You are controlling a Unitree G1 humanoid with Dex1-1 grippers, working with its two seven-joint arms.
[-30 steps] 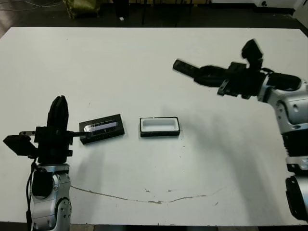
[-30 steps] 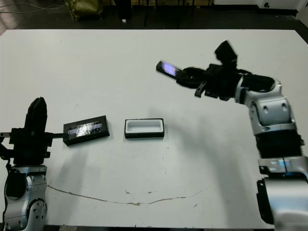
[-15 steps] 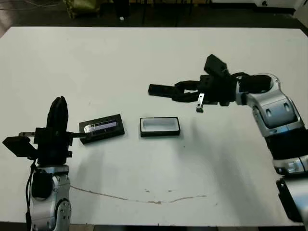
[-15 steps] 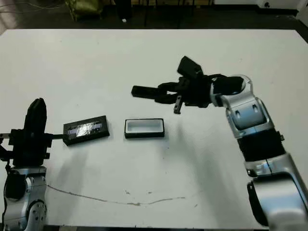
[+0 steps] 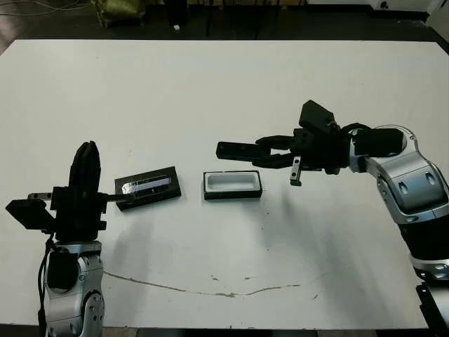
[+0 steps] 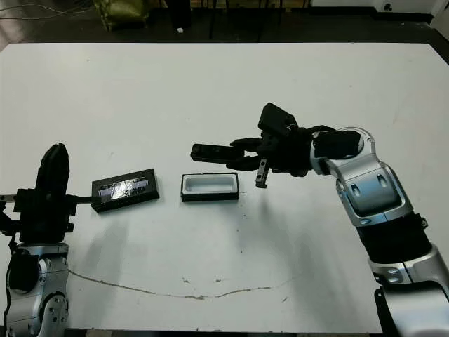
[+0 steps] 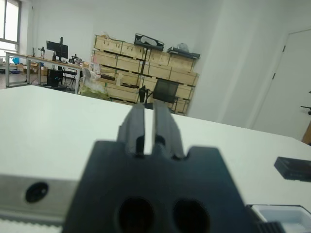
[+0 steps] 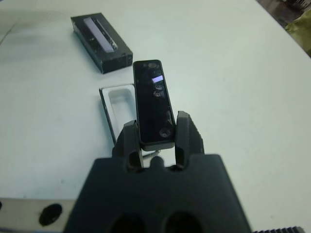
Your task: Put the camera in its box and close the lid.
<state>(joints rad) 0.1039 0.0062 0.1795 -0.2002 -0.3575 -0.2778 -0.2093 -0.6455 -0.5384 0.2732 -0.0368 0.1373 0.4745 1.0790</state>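
Two fingers of right hand (image 8: 156, 136) pinch camera (image 8: 153, 102) above box (image 5: 233, 184); we should level, align, lower gently. Left hand (image 7: 150, 127) pressed together, idle.

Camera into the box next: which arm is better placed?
Right. The right hand already grips the camera, held just above and behind the open box. The left hand stands empty at the table's near left, beside the lid.

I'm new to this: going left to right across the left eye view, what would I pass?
Left gripper → lid → box → right gripper, holding the camera above the box.
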